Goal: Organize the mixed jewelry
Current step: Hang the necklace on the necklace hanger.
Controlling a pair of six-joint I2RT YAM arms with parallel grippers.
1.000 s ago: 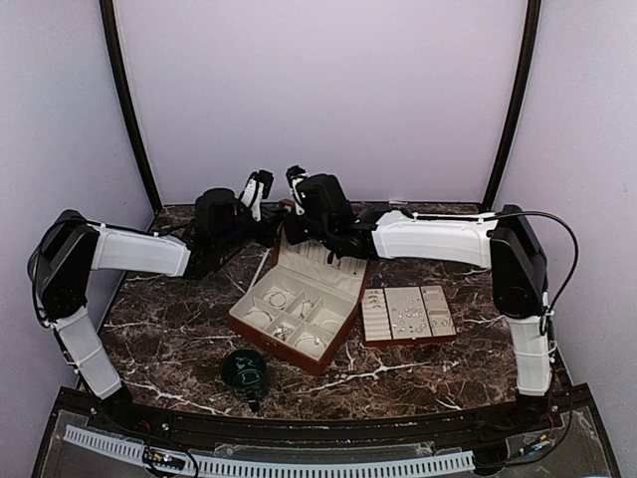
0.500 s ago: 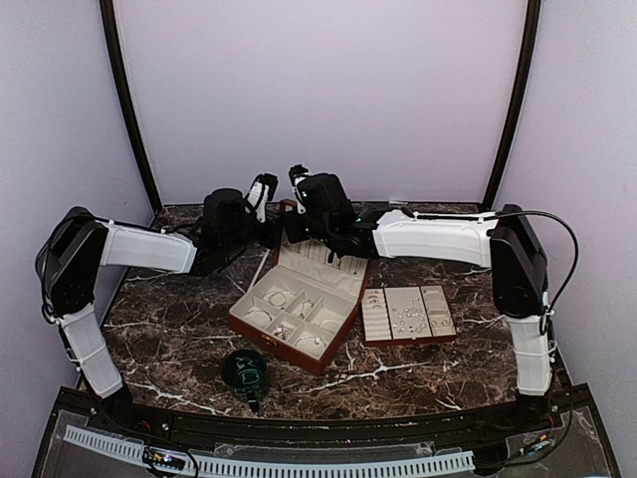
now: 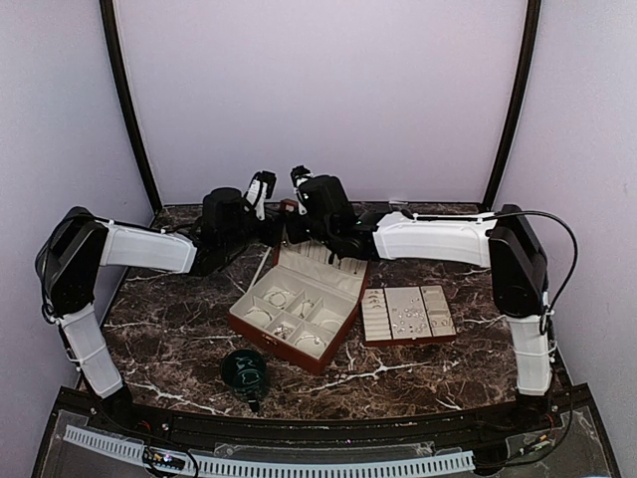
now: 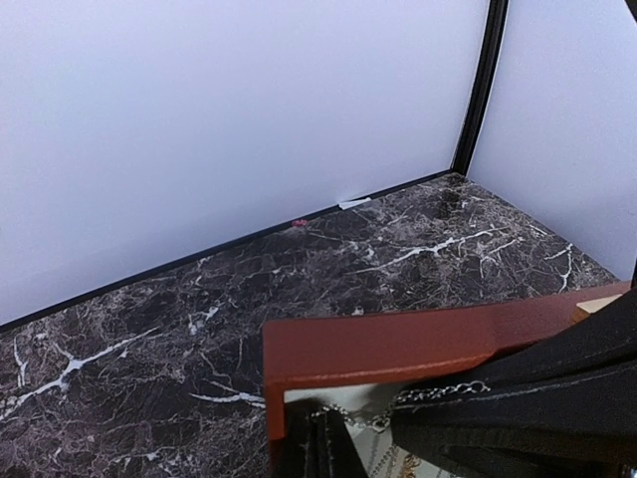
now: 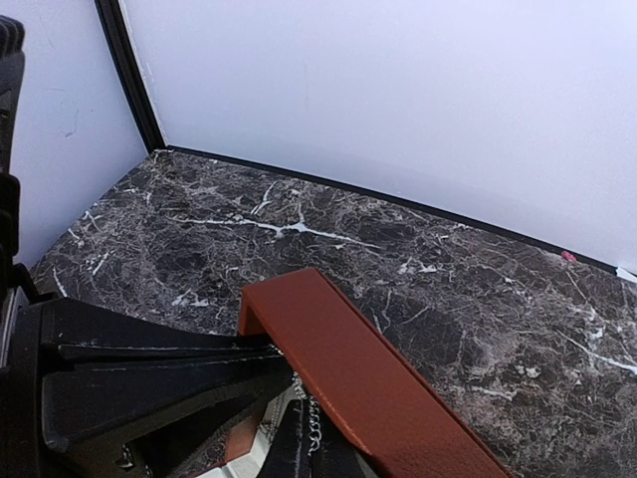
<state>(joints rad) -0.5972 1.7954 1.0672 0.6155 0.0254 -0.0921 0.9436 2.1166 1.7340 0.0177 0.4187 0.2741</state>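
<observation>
The mixed jewelry glints as tiny silver pieces in the cream compartments of the open brown jewelry box (image 3: 261, 334) and on the separate padded tray (image 3: 378, 339). Both grippers meet at the inner side of the box's upright lid (image 3: 320, 261). A thin silver chain (image 4: 443, 392) runs along the inside of the lid's top edge (image 4: 398, 344). My left gripper (image 4: 318, 413) is shut on one end of it. My right gripper (image 5: 304, 410) is shut on the chain (image 5: 315, 426) too, just below the lid's edge (image 5: 378, 388). The two sets of black fingers almost touch.
A dark green cup (image 3: 244, 368) stands on the marble table (image 3: 169, 339) in front of the box. The tray lies right of the box. The back wall is close behind both wrists.
The left arm has shifted a little to the right, closer to the lid and the right gripper. The right arm, the box and the tray have stayed put.
</observation>
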